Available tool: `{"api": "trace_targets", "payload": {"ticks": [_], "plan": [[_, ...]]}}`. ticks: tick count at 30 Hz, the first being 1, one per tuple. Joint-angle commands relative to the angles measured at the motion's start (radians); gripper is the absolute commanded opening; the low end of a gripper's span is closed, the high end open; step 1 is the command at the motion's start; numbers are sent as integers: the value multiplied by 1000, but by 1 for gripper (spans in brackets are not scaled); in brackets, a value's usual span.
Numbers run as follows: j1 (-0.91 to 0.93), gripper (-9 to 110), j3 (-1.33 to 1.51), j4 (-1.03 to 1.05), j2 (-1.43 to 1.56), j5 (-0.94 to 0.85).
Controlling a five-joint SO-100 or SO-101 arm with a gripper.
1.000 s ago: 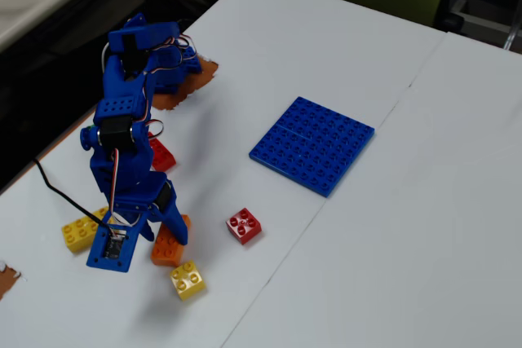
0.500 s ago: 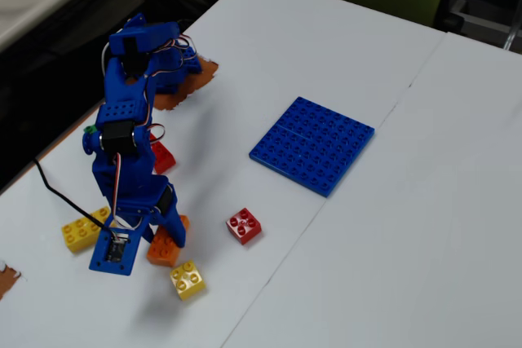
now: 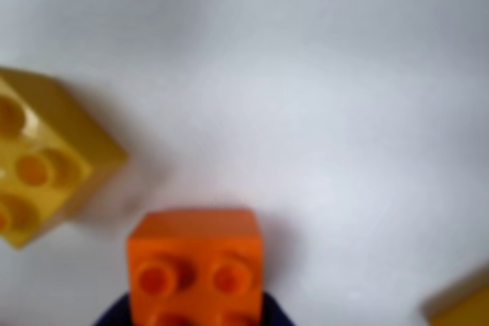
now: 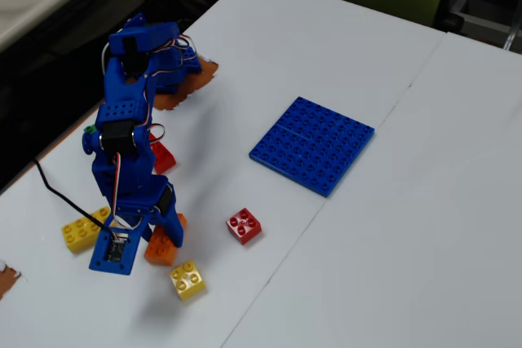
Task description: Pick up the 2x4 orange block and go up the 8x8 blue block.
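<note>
The 2x4 orange block (image 3: 195, 253) fills the bottom middle of the wrist view, and only its near end with a few studs shows. My gripper (image 3: 195, 317) has a dark blue jaw tight against each side of it, shut on it. In the fixed view the gripper (image 4: 161, 238) points down at the left front of the table, with the orange block (image 4: 159, 250) between its fingers, low over the table. The 8x8 blue block (image 4: 312, 144) lies flat near the table's middle, well to the right of the gripper.
A yellow 2x2 brick (image 4: 188, 279) lies just right of the gripper and shows in the wrist view (image 3: 38, 166). A red 2x2 brick (image 4: 244, 226), a yellow 2x4 brick (image 4: 84, 230) and a red brick (image 4: 163, 156) behind the arm lie nearby.
</note>
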Motion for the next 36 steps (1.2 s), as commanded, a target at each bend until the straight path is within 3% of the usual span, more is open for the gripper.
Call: {"api": "trace_targets", "payload": {"ticks": [1, 14, 36], "plan": [[8, 0, 29, 11, 164, -26], [-64, 0, 336, -8, 588, -149], [-414, 0, 854, -48, 1097, -252]]}}
